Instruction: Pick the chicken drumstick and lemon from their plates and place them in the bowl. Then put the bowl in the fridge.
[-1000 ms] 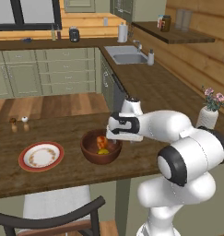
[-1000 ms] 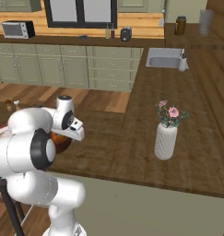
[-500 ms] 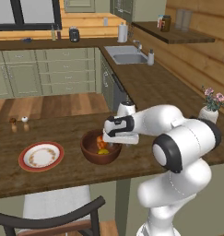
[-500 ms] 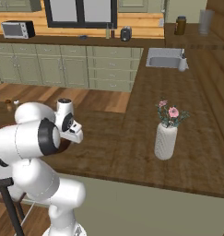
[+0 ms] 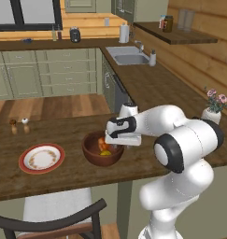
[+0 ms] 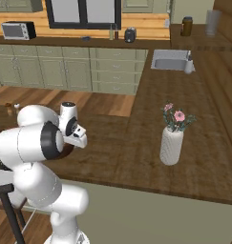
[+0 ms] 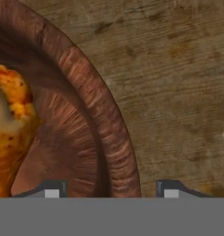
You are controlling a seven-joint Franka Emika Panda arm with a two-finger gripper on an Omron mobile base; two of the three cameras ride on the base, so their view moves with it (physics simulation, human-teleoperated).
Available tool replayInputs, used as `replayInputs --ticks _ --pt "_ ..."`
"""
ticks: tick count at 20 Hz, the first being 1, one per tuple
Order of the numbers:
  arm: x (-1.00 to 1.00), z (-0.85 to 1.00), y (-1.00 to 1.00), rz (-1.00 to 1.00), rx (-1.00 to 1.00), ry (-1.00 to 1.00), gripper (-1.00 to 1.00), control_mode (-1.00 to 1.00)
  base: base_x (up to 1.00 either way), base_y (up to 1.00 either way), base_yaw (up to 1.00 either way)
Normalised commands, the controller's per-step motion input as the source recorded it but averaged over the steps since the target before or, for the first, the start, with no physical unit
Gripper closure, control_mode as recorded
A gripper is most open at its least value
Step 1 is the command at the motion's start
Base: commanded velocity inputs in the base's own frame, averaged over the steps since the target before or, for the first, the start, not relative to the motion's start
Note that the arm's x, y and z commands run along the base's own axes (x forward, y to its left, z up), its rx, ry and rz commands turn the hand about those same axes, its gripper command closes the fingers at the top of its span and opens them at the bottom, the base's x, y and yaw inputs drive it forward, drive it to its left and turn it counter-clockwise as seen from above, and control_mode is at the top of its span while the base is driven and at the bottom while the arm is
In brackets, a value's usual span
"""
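The dark reddish-brown wooden bowl (image 5: 92, 158) stands on the wooden counter and holds the orange-brown chicken drumstick (image 5: 102, 142) and the yellow lemon (image 5: 106, 152). My gripper (image 5: 118, 146) points down over the bowl's right rim. In the hand view the gripper (image 7: 111, 189) straddles the bowl's rim (image 7: 109, 124): one fingertip (image 7: 52, 189) is inside the bowl, the other is outside over the counter (image 7: 178, 92). Gaps show on both sides of the rim. The drumstick (image 7: 12, 129) lies inside at the left. A plate with a red-brown rim (image 5: 25, 159) sits empty left of the bowl.
Two small shakers (image 5: 19, 123) stand at the counter's far left. A white vase of pink flowers (image 5: 213, 109) (image 6: 172, 143) stands at the right end. A dark chair back (image 5: 54, 219) rises below the counter's front edge. A sink (image 5: 129, 58) lies far behind.
The hand has moved a little left and down, onto the bowl's right rim. The bowl, its contents and the plate stay put.
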Motion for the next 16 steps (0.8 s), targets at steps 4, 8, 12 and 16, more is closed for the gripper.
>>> replayInputs --ticks 4,8,12,16 --pt "0.00 -0.06 0.00 0.00 0.00 0.00 1.00 -1.00 0.00 0.00 0.00" --pt "0.01 -0.01 0.01 0.00 0.00 0.00 1.00 -1.00 0.00 0.00 0.00" --pt "0.00 0.07 0.00 -0.16 0.09 -0.02 1.00 -1.00 0.00 0.00 0.00" --pt "0.00 0.71 0.00 -0.29 0.18 -0.01 1.00 -1.00 0.00 0.00 0.00"
